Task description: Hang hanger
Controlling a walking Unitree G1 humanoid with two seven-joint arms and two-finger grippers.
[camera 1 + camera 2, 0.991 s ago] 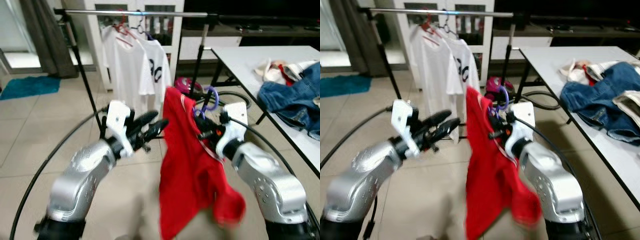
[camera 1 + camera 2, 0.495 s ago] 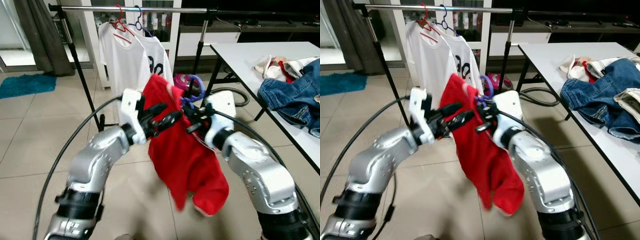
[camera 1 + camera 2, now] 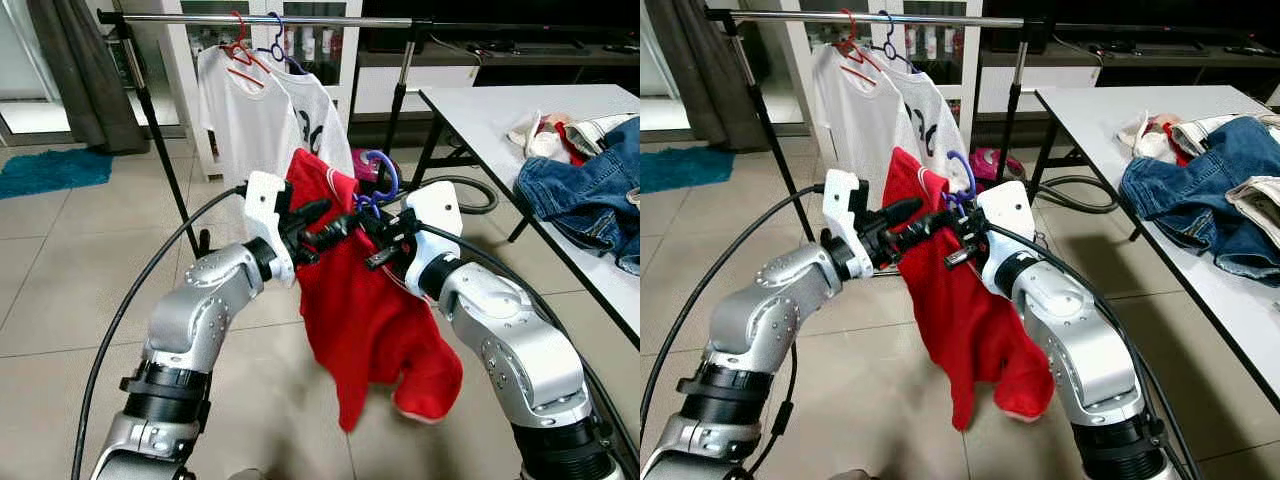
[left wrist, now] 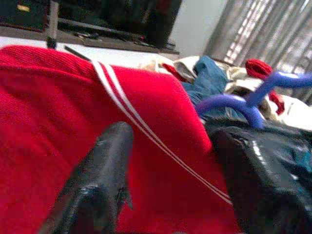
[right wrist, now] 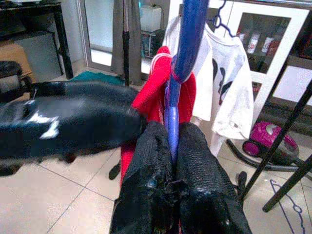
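The right gripper pinches the blue hanger carrying the red shirt, near of the clothes rail. The left gripper, fingers parted, presses the shirt's shoulder. The rail is bare right of two white shirts; the white table edges the right. Black print on one shirt is unreadable.

Jeans and crumpled clothes lie on the white table.
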